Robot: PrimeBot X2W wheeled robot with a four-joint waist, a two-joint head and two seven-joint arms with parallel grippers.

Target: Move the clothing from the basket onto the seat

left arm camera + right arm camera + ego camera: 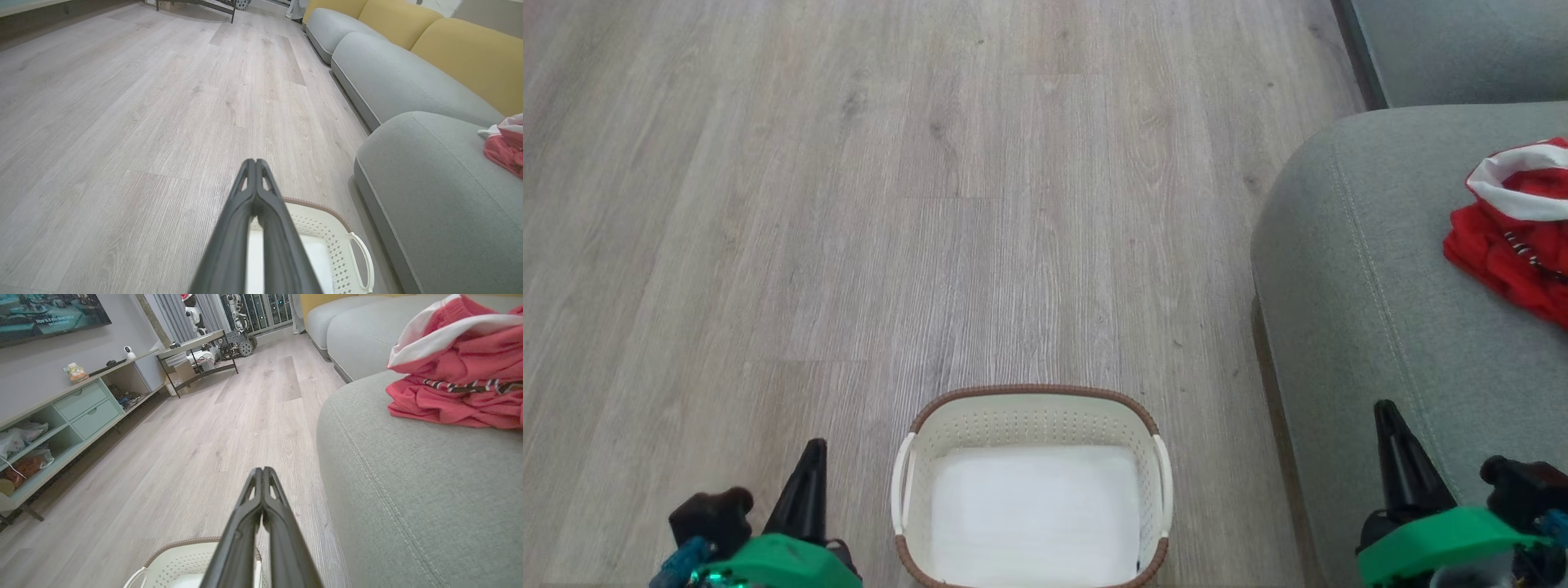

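The cream basket (1032,425) with a brown rim stands on the floor at the bottom centre, and its white bottom lies bare. The red clothing (1515,233) with white trim sits in a crumpled pile on the grey-green seat (1372,269) at the right. My left gripper (810,457) is shut, empty, at the basket's left side. My right gripper (1387,420) is shut, empty, over the seat's front edge. In the left wrist view the shut gripper (255,163) points over the basket (327,241). The right wrist view has the shut gripper (262,471) beside the seat (408,490), with the clothing (461,375) beyond.
Pale wood floor (890,204) stretches ahead and to the left. More sofa cushions (392,77) with yellow backs run along the right. A low TV cabinet (69,416) lines the far left wall, and a table (196,347) with equipment stands at the far end.
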